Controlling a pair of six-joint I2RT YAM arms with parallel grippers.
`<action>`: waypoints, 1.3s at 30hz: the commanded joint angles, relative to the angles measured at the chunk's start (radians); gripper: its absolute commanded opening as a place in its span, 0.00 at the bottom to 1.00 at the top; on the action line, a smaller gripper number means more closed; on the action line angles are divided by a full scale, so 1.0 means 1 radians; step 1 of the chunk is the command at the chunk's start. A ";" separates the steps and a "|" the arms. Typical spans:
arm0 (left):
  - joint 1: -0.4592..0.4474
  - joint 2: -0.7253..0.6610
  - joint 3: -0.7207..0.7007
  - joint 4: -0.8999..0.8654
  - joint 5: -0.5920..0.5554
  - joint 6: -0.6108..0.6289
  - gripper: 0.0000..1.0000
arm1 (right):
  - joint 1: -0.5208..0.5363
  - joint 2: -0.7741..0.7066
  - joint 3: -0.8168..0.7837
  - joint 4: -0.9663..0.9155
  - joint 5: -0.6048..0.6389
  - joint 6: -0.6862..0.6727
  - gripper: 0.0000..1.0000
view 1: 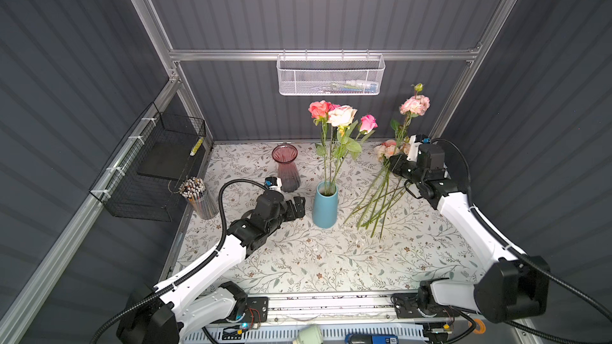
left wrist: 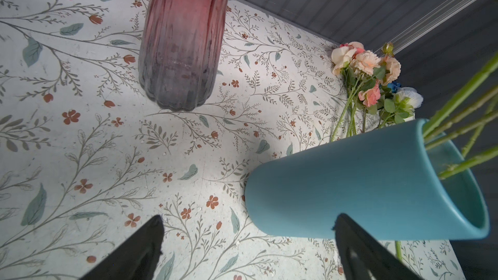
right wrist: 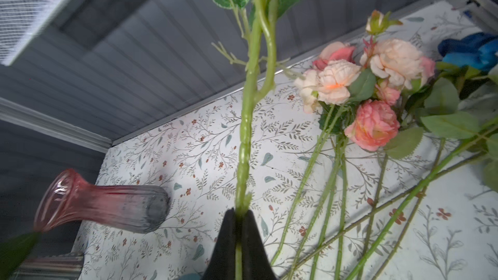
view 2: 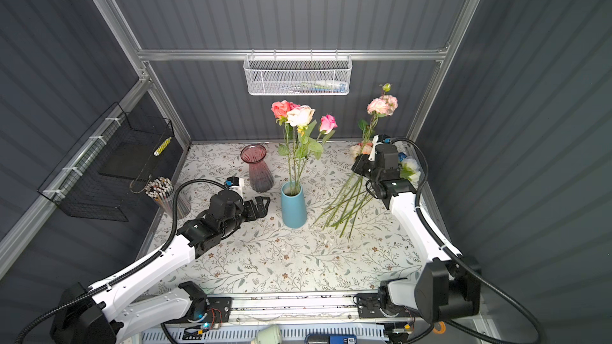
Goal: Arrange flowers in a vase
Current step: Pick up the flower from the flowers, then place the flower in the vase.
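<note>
Right gripper (right wrist: 239,212) is pinched tight on the green stem of a frilly pale-pink flower (view 1: 414,105), holding it upright over the far right of the floral-print table (view 1: 314,259). Below it the other loose flowers (right wrist: 374,125), pink, peach, white and blue, lie flat. Three roses (view 1: 341,115) stand in the tapered matte blue vase (view 1: 325,206) mid-table. Left gripper (left wrist: 248,223) sits just left of that vase, jaws spread wide, holding nothing. A ribbed pink glass vase (view 1: 286,167) stands just beyond it.

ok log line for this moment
right gripper: shut on pink flower | left gripper: open beside blue vase | roses: in blue vase | spare flowers: on table
</note>
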State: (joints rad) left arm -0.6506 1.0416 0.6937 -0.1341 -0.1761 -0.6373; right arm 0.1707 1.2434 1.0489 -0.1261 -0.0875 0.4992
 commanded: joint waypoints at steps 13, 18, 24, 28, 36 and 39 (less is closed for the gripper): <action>0.005 -0.136 -0.029 -0.052 -0.096 -0.015 0.99 | 0.318 -0.349 0.038 0.086 0.261 -0.259 0.03; 0.005 -0.245 -0.055 -0.099 -0.182 -0.031 1.00 | 0.434 -0.313 0.101 0.150 0.274 -0.333 0.03; 0.005 -0.366 -0.092 -0.138 -0.261 -0.082 1.00 | 0.559 -0.190 0.234 0.206 0.269 -0.407 0.05; 0.005 -0.393 -0.096 -0.132 -0.270 -0.078 1.00 | 0.620 -0.092 0.316 0.253 0.275 -0.460 0.05; 0.005 -0.379 -0.096 -0.131 -0.223 -0.076 0.99 | 0.633 0.072 0.446 0.315 0.306 -0.557 0.06; 0.005 -0.377 -0.100 -0.120 -0.211 -0.067 1.00 | 0.633 0.125 0.488 0.319 0.315 -0.594 0.07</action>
State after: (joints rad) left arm -0.6506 0.6640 0.6079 -0.2516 -0.4026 -0.7036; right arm 0.7994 1.3449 1.4929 0.1364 0.1982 -0.0296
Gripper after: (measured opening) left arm 0.994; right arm 0.069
